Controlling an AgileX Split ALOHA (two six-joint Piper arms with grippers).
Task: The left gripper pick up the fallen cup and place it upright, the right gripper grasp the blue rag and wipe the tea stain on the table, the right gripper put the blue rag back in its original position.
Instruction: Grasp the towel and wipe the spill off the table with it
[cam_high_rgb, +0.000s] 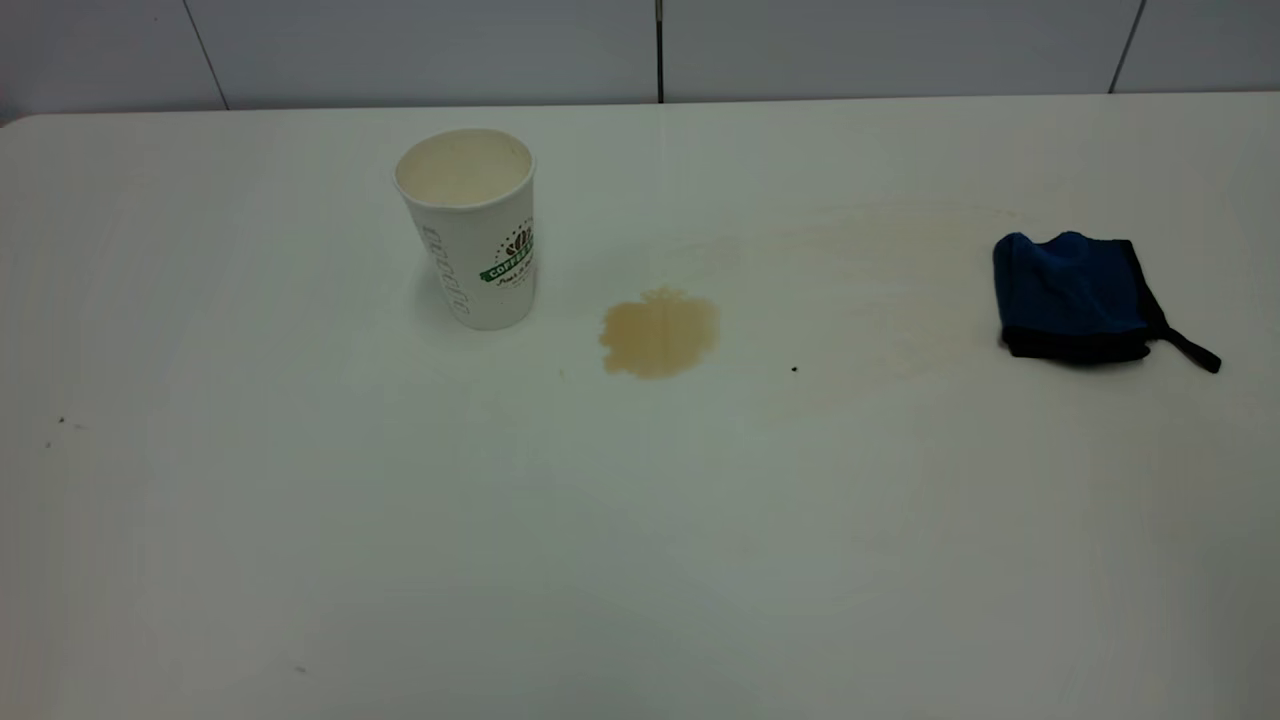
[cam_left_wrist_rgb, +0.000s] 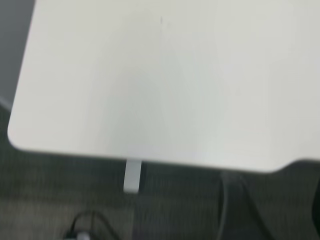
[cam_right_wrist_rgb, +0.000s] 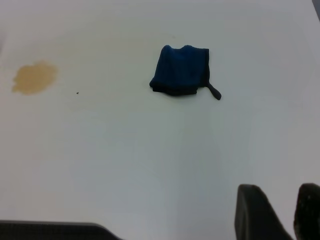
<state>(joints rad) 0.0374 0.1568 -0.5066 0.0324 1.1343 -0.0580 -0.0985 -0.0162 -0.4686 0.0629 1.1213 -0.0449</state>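
Observation:
The white cup (cam_high_rgb: 480, 240) with its green logo stands upright on the table (cam_high_rgb: 640, 520), left of centre. The light brown tea stain (cam_high_rgb: 660, 333) lies just to its right and shows again in the right wrist view (cam_right_wrist_rgb: 34, 77). Crumpled at the far right lies the blue rag (cam_high_rgb: 1075, 295), its black strap trailing outward; the right wrist view shows it too (cam_right_wrist_rgb: 181, 70). My right gripper (cam_right_wrist_rgb: 289, 202) is open and empty, well back from the rag. Neither arm appears in the exterior view. The left wrist view shows a table corner (cam_left_wrist_rgb: 150, 75) and a dark shape at the picture's edge.
A faint tan smear (cam_high_rgb: 900, 270) spreads between stain and rag, with a tiny dark speck (cam_high_rgb: 794, 369) near the stain. A panelled wall runs behind the table's far edge. The left wrist view shows a table leg (cam_left_wrist_rgb: 132, 175) and cables (cam_left_wrist_rgb: 230, 210) on dark floor.

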